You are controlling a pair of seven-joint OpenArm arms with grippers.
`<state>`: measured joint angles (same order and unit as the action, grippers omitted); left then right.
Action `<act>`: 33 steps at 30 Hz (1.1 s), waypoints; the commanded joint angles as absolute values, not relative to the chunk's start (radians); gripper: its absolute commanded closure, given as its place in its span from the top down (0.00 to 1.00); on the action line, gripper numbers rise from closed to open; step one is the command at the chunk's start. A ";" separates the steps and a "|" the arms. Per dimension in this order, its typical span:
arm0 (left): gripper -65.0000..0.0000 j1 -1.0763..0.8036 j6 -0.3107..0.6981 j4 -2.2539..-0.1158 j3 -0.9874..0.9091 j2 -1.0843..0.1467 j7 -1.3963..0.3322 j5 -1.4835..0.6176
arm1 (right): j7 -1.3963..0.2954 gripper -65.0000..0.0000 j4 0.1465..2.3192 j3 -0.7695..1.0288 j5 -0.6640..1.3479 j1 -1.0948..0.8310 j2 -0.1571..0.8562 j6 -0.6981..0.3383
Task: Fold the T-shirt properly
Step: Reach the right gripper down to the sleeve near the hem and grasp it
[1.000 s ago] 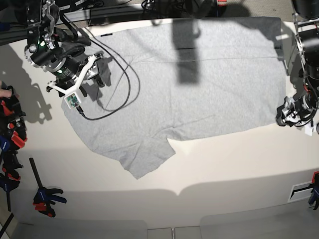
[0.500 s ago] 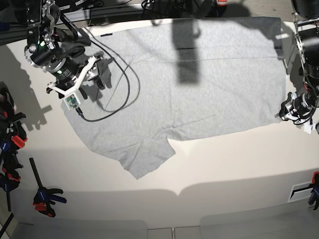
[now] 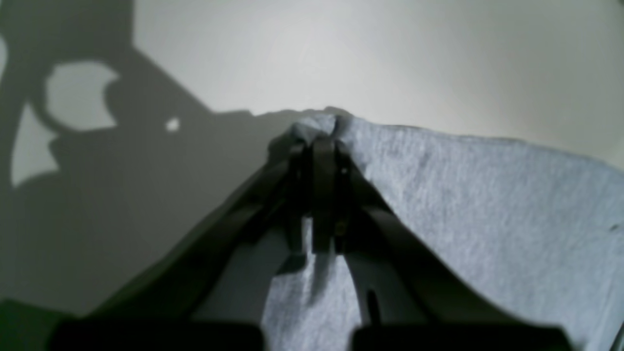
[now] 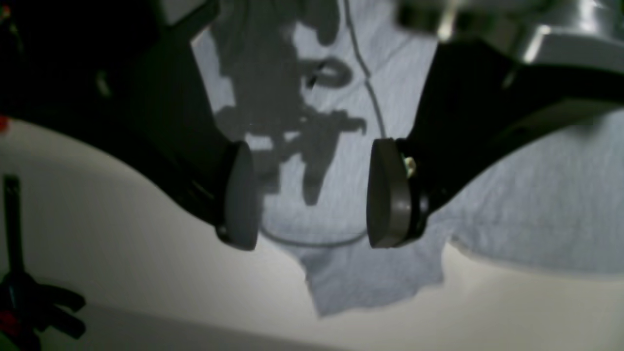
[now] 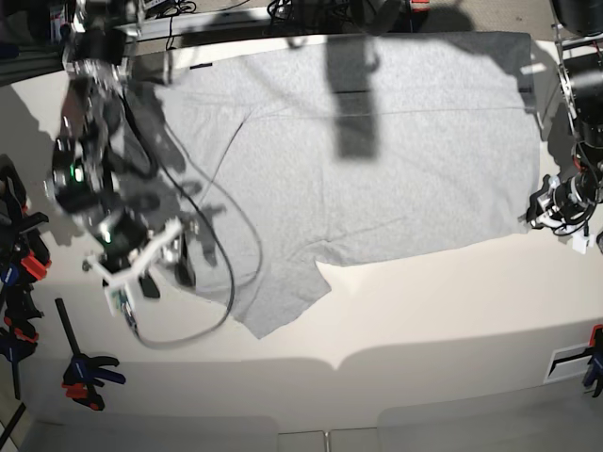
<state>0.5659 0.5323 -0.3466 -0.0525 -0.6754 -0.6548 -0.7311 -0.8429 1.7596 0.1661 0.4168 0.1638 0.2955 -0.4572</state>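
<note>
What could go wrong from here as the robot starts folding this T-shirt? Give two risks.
1. The left gripper pinches only the very corner of the T-shirt, so the fabric might slip out when lifted.
2. The right gripper hovers open above the sleeve with its black cable draped over the cloth; the cable could snag or drag the shirt.

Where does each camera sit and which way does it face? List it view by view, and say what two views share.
Base: overhead, looking down on the table with the T-shirt spread flat; both arms show, right end effector at the view's left, left end effector at its right.
Left wrist: on the left arm, looking along its shut end effector, pinched on the shirt's edge.
Right wrist: on the right arm, looking down between open fingers at a sleeve.
Shared: all views show the shirt and table.
</note>
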 commanded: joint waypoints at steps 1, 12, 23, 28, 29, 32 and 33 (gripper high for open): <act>0.00 0.585 0.537 -0.354 -0.054 -0.694 -0.659 -0.735 | -0.817 0.53 1.725 0.170 0.403 0.232 0.289 -0.472; 0.00 0.585 0.536 -0.354 -0.054 -0.693 -0.659 -0.735 | -0.659 0.53 0.942 0.170 0.128 0.720 0.127 -0.500; 0.00 0.585 0.536 -0.354 -0.054 -0.693 -0.659 -0.735 | -0.487 0.52 0.429 0.170 -0.112 0.908 0.066 -0.396; 0.00 0.585 0.536 -0.354 -0.054 -0.693 -0.658 -0.736 | -0.403 0.52 0.415 0.170 -0.175 0.866 0.053 -0.395; 0.00 0.585 0.536 -0.354 -0.054 -0.693 -0.658 -0.736 | -0.374 0.52 0.415 0.170 -0.184 0.858 0.053 -0.391; 0.00 0.585 0.536 -0.354 -0.054 -0.693 -0.658 -0.736 | -0.291 0.52 0.415 0.170 -0.184 0.827 0.053 -0.346; 0.00 0.585 0.536 -0.354 -0.054 -0.693 -0.658 -0.736 | -0.269 0.52 0.415 0.170 -0.184 0.815 0.053 -0.336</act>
<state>0.5655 0.5327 -0.3466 -0.0525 -0.6735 -0.6552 -0.7368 -0.2867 0.4000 0.1684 -0.1898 0.7784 0.0528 -0.3355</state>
